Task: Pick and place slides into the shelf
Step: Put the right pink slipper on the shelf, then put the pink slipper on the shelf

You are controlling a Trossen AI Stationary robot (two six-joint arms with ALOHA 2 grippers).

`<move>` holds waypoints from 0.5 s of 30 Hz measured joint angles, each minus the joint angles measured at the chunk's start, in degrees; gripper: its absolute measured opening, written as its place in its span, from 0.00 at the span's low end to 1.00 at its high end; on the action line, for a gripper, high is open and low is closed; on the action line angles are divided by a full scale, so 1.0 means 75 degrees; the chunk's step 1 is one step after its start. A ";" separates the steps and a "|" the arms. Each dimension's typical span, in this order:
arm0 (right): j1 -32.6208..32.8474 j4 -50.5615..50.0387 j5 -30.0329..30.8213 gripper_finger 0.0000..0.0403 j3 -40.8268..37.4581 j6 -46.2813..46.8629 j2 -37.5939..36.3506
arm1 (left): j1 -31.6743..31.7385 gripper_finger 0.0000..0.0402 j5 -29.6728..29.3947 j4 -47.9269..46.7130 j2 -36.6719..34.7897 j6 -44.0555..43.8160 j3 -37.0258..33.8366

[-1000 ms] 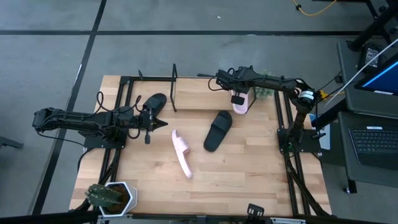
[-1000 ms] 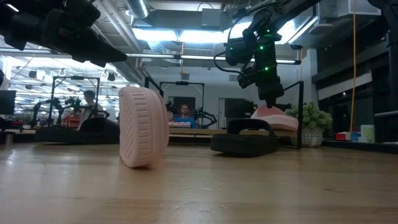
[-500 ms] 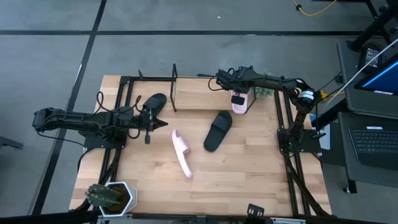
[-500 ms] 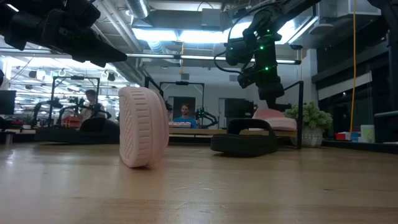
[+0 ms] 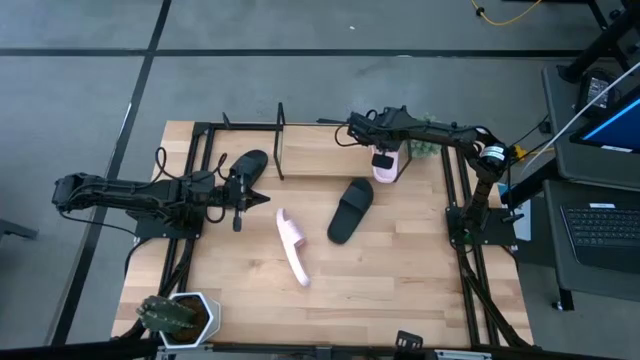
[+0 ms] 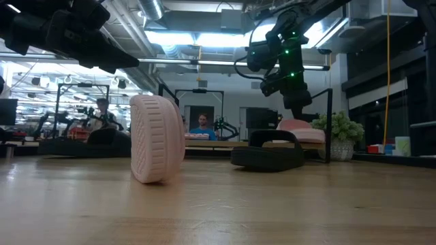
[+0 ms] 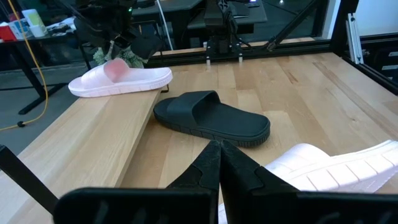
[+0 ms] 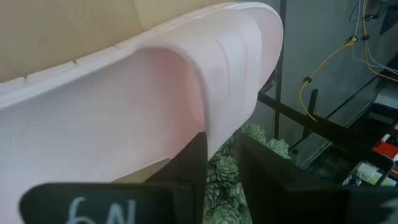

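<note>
A pale pink slide [image 5: 388, 163] lies sole-down on the right end of the shelf board [image 5: 320, 152]. My right gripper [image 5: 380, 152] is open just above its strap [image 8: 186, 81], one finger under the strap's edge and one outside. One black slide [image 5: 249, 165] lies at the shelf's left end. Another black slide [image 5: 350, 210] lies flat on the table. A second pink slide [image 5: 292, 247] stands on its side edge mid-table. My left gripper [image 5: 262, 199] hangs shut over the table's left part, beside the left black slide. My right gripper comes slanting down from the far right onto the pink slide's strap edge [image 8: 214, 134], with its fingers [image 8: 194, 158] apart on either side of it. Whether a finger touches the strap I cannot tell. The slide rests on the shelf board.
A potted plant [image 5: 176, 315] stands at the near left corner and another plant [image 5: 425, 146] behind the shelf's right end. Black metal end frames [image 5: 280, 140] rise from the shelf. A laptop [image 5: 602, 225] sits to the right of the table. People show in the room behind [image 6: 201, 124].
The pink slide's strap under my right gripper has sunk a little and the slide now lies settled on the shelf board. Both arms have kept their places.
</note>
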 joint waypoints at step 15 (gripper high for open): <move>0.0491 -0.0669 -0.0003 0.22 0.0754 0.0403 0.0006 | 0.0000 0.00 0.0000 0.0000 -0.0001 -0.0009 0.0003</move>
